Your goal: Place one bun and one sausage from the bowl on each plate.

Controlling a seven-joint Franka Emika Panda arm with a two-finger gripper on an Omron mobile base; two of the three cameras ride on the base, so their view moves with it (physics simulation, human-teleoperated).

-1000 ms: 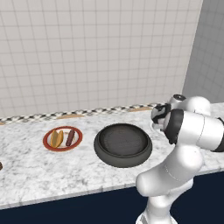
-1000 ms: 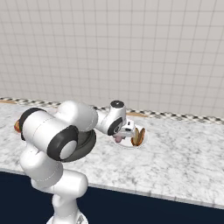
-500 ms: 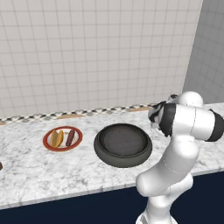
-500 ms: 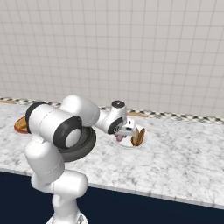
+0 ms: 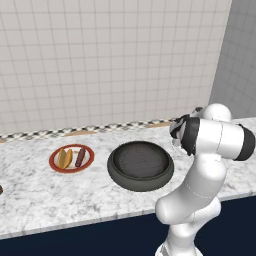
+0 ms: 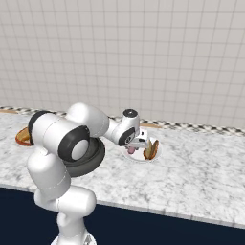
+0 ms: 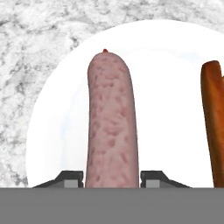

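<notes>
The two-finger gripper clasps a pinkish, mottled sausage directly over the plain white round plate, its long axis parallel to the orange-tan bun lying just beside.

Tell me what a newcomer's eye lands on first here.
A pink sausage held between the jaws over the white plate, where a bun already lies to one side. Then the big dark bowl mid-counter, and the red-rimmed plate to its left, already carrying a bun and sausage.
</notes>
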